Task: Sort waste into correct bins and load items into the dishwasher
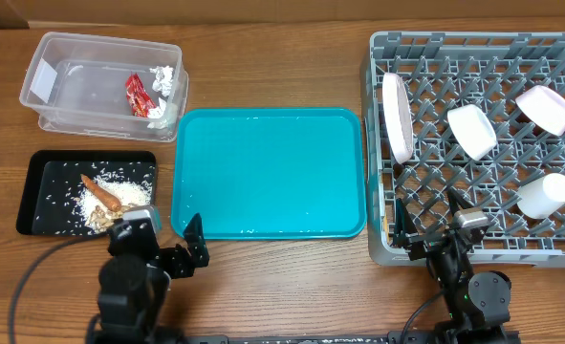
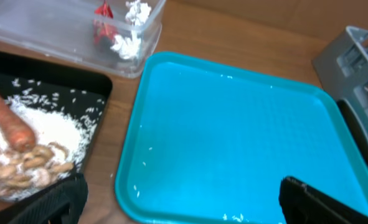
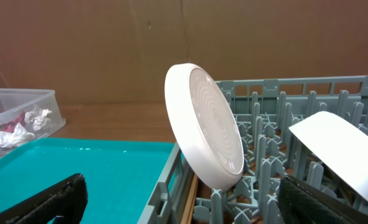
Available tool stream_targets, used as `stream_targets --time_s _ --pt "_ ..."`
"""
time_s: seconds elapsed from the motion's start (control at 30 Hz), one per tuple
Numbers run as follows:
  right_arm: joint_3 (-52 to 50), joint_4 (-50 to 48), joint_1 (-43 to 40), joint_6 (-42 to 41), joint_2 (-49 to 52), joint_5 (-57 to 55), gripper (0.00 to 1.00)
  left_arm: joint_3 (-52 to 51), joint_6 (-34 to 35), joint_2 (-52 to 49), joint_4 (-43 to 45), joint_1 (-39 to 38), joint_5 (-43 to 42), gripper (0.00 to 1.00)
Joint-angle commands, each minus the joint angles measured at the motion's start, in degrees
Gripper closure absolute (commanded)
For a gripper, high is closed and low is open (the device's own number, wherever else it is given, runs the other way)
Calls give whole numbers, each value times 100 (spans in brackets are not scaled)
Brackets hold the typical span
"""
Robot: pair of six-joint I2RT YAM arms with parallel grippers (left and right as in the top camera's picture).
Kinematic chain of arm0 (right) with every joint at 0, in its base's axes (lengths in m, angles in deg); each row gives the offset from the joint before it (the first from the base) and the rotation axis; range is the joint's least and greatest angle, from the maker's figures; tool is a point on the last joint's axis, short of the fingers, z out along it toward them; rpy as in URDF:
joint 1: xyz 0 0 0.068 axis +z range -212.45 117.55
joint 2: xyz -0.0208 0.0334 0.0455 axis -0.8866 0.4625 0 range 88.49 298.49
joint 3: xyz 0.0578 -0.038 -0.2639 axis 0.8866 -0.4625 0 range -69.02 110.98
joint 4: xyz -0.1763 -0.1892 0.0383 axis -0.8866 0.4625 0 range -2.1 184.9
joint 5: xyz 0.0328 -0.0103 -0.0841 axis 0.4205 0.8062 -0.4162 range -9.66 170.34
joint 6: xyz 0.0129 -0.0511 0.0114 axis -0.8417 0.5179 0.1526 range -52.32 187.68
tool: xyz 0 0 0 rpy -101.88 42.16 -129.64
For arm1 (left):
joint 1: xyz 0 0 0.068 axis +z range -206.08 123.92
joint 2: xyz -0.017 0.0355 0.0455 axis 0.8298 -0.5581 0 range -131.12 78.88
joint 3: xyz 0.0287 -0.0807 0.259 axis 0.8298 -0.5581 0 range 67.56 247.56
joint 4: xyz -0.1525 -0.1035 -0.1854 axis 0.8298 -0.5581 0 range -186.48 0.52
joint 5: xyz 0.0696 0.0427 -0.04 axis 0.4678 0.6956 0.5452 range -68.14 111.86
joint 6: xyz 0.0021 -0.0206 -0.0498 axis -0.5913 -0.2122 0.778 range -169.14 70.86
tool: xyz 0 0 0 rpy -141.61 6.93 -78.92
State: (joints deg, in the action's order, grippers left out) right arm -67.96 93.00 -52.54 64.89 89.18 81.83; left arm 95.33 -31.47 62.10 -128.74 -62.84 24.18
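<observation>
Left gripper (image 1: 165, 241) sits at the teal tray's (image 1: 263, 124) near-left corner, jaws wide apart, empty. Right gripper (image 1: 425, 225) is off the tray's near-right corner, over the rack's (image 1: 473, 43) front-left edge, jaws also wide, holding nothing. Waste looks sorted: wrapper (image 1: 137, 96) and tissue (image 1: 163, 78) are in the tub (image 1: 48, 57) beyond the tray's far-left corner. Rice (image 1: 129, 186), carrot (image 1: 100, 191) and scraps (image 1: 100, 218) are in the black tray (image 1: 43, 182) just left of it. The rack, just right of the tray, holds the plate (image 1: 396, 117) on edge along the side nearest the tray. Two bowls (image 1: 471, 131) sit tilted further right, the cup (image 1: 545, 195) nearer the front. Chopsticks (image 3: 188, 202): right wrist view shows a thin light-wood strip low under the plate, by the rack wall facing the tray, long axis near-to-far. Probably them, can't confirm. Leftovers: a few stray grains (image 2: 233, 217) on the tray's near edge. Judgement: task is nearly done. If the grains matter, they lie just ahead and right of the left gripper, so the left arm is nearer. The black tray is on its other side. They look too small to pinch, so tipping the tray seems likelier.
</observation>
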Motion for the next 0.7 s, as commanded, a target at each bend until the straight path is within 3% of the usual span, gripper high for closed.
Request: stream_targets --time_s 0.0,0.17,0.43,0.67 --pt "-61 -42 46 -22 -52 7 0 -997 9 688 828 46 129 0" --pt "-61 -42 48 -22 -52 7 0 -1897 -348 1351 1853 48 131 0" --pt "-61 -42 48 -22 -52 7 0 -2717 -1558 1659 3560 55 125 0" --pt "-61 -42 48 -22 -52 7 0 -2752 -1663 1659 3488 203 -79 0"
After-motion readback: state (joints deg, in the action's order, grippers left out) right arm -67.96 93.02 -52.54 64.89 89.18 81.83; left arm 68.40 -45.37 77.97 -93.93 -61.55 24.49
